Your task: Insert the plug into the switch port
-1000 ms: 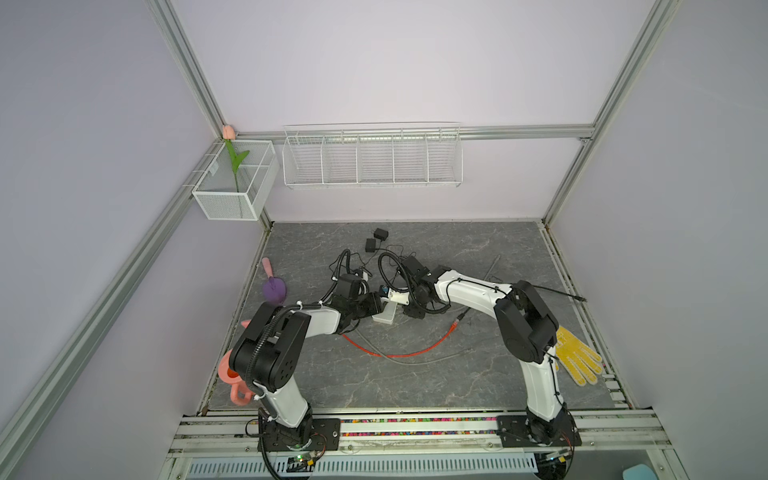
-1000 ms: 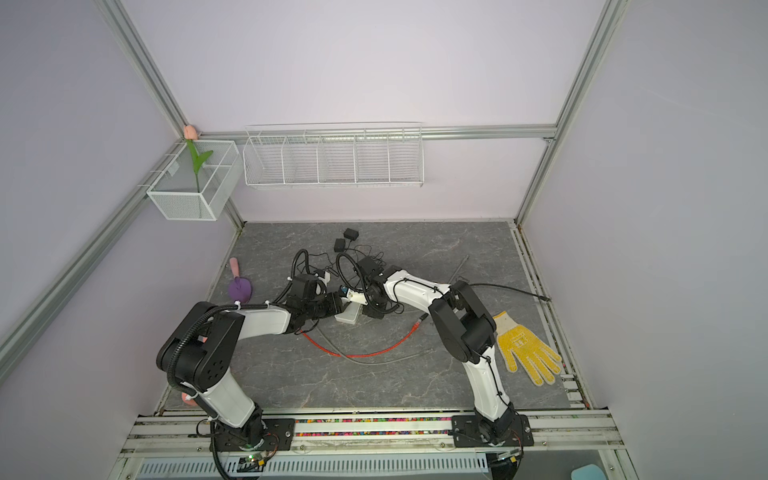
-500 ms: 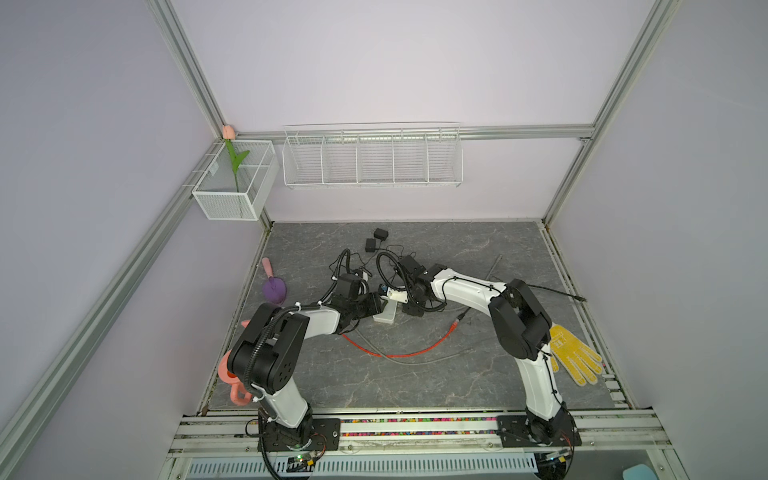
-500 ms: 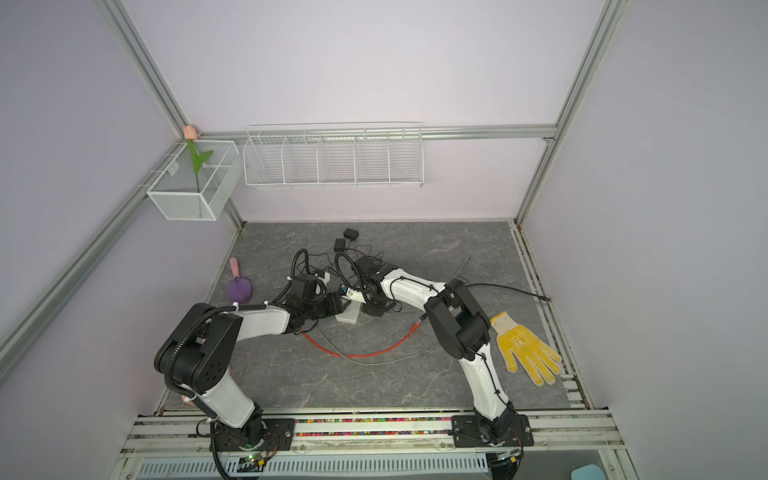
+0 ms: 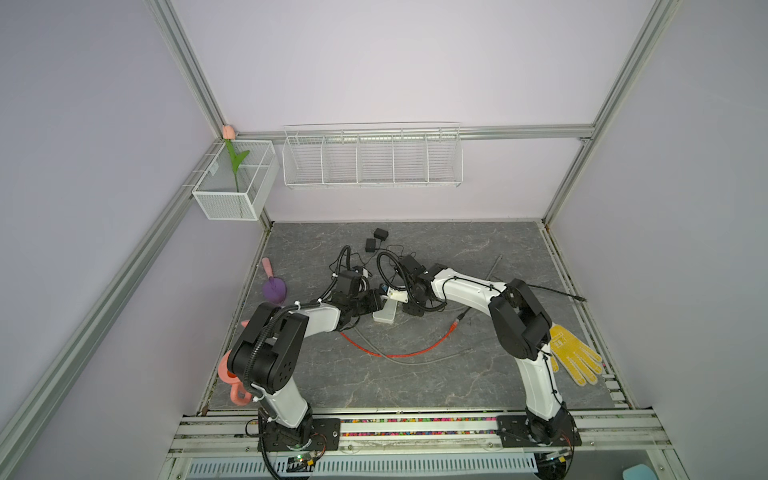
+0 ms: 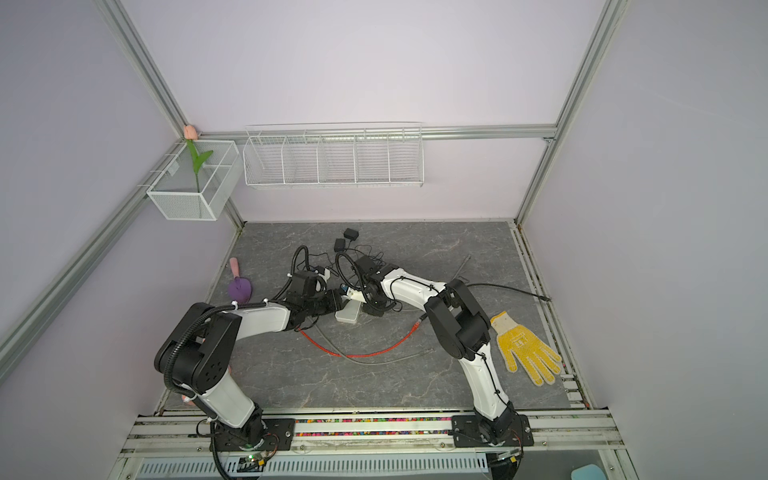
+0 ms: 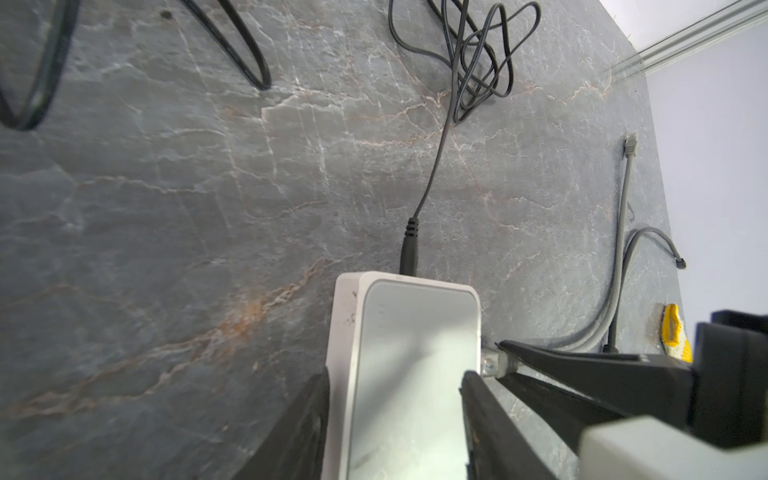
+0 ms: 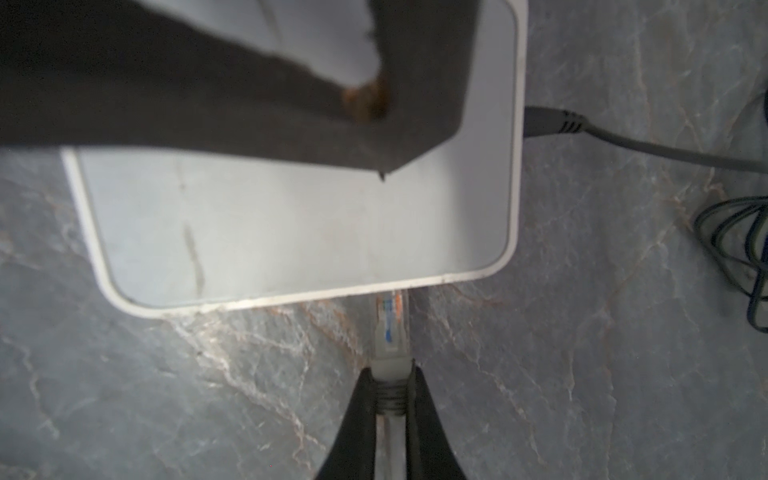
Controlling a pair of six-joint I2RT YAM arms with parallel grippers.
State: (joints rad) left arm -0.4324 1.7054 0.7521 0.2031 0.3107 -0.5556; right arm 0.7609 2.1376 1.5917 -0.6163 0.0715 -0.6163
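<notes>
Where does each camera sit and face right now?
Top views: overhead at the front, looking down on both arms and the switch.
Left wrist: behind the left gripper, looking along the switch it grips.
Right wrist: behind the right gripper, facing the plug at the switch's side.
Shared: every view shows the switch.

Soft even light, faint shadows, bowed edges, right wrist view seemingly defocused.
</notes>
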